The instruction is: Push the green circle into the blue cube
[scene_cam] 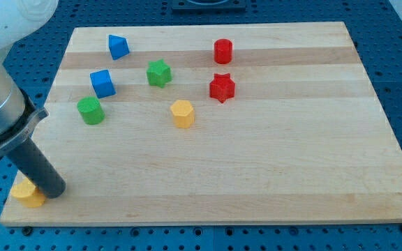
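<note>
Green circle: upper left of the table, just below-left of the blue cube, slightly apart. My tip: lower left, touching a yellow block; no pincer in view, state indeterminable.

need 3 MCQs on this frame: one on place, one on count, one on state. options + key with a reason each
1. Where does the green circle sit relative to the blue cube?
A. Toward the view's bottom and slightly left, apart from it
B. At the view's far right
C. Stacked on top of it

2. How many red blocks are on the board?
A. One
B. Two
C. Four

3. Where is my tip?
A. Touching the green circle
B. Between the two red blocks
C. At the board's bottom-left corner, beside a yellow block

Key:
1 A: a strip of bare wood shows between the green circle and the blue cube.
2 B: a red cylinder and a red star.
3 C: the rod ends next to the yellow block, far from the green circle.
</note>
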`<state>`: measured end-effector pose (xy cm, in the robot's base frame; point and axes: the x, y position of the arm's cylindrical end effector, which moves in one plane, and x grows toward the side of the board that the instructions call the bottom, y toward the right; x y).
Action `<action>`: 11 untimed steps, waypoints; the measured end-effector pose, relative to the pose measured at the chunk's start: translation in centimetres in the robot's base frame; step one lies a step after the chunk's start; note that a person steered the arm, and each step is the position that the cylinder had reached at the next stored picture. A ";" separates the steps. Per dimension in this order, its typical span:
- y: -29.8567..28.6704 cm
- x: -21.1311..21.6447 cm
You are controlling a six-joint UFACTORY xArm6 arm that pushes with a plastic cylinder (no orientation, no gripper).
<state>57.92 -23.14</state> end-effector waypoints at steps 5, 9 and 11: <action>-0.1 -11.1; -0.3 -20.9; -0.3 -26.0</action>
